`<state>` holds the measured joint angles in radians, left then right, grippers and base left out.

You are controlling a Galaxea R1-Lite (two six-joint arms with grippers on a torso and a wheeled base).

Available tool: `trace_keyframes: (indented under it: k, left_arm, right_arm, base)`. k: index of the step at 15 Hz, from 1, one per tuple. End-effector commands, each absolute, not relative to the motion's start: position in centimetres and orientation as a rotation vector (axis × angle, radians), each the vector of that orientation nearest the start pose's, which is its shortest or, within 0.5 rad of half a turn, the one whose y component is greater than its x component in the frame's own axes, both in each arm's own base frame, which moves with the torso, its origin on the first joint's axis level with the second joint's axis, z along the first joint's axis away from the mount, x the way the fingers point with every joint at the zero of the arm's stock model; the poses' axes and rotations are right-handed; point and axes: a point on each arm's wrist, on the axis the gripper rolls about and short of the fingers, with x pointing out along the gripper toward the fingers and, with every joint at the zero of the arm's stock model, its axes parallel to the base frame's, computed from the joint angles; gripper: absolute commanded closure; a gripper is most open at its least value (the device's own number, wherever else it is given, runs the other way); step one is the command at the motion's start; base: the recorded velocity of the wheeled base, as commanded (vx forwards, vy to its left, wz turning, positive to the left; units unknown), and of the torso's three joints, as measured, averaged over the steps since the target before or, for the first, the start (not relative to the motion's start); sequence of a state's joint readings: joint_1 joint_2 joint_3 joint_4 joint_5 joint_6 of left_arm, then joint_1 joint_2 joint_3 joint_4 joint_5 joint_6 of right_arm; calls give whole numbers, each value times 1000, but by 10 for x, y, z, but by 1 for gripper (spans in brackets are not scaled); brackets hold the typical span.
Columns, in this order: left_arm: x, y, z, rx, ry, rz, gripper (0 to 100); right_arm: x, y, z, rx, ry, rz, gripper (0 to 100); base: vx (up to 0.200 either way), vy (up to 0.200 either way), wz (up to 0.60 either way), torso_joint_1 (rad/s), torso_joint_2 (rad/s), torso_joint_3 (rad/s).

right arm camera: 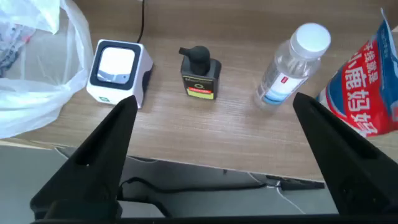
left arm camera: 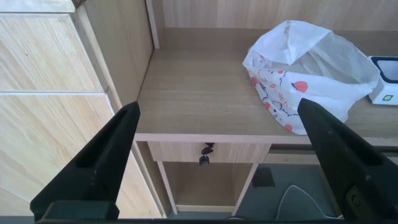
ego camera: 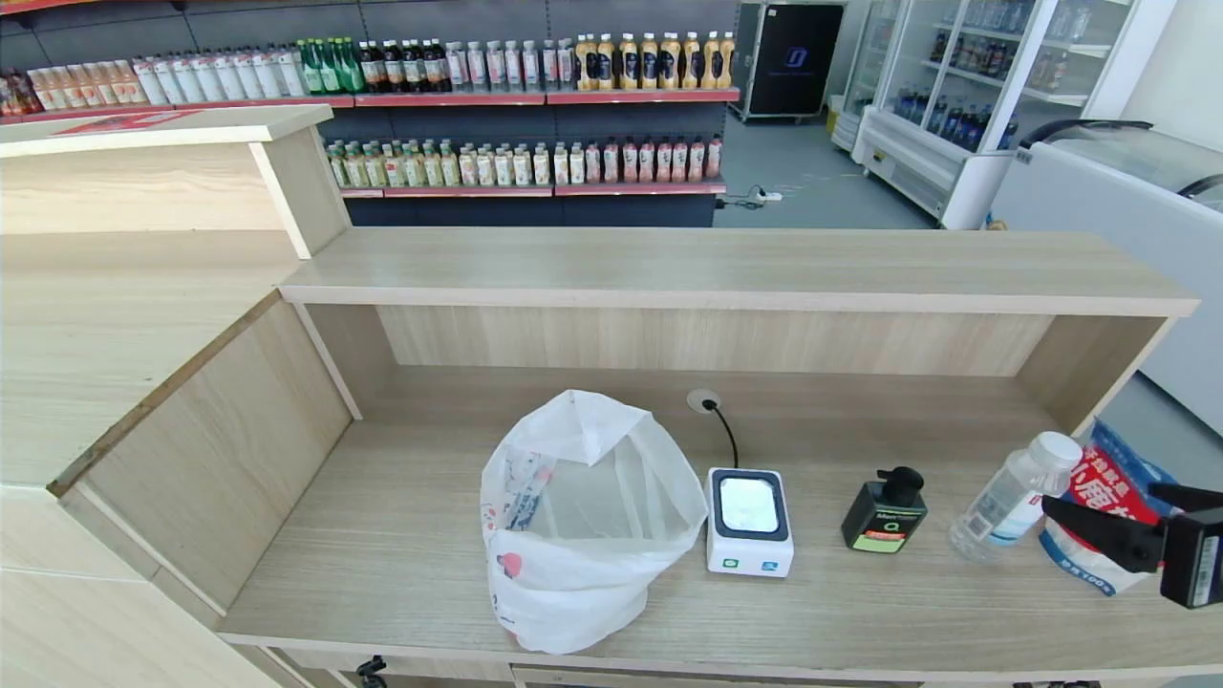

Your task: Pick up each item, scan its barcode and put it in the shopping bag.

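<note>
Head view: my right gripper [ego camera: 1099,497] is spread, empty, at 3 o'clock of the water bottle [ego camera: 1013,502]; my left gripper [left arm camera: 219,106] likewise spread.

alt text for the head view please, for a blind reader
On a wooden counter are, left to right, an open white shopping bag, a white scanner, a dark pump bottle, a clear water bottle and a red and blue packet. The open right gripper hangs by the packet. Drink shelves stand behind.
</note>
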<state>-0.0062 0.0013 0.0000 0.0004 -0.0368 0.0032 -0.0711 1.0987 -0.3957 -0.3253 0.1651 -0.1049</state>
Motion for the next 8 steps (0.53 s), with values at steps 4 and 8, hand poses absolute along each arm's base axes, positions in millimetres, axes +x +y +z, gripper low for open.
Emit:
trace_keyframes:
  k: [4, 8]
  left_arm:
    - [-23, -1, 76, 3, 1, -43, 0]
    - [-23, -1, 76, 3, 1, -43, 0]
  right_arm:
    - [220, -28, 122, -121, 537, 152, 0]
    - [226, -29, 108, -114, 596, 159, 0]
  base:
    - [0, 0, 0, 0, 0, 0]
    - [0, 0, 0, 0, 0, 0]
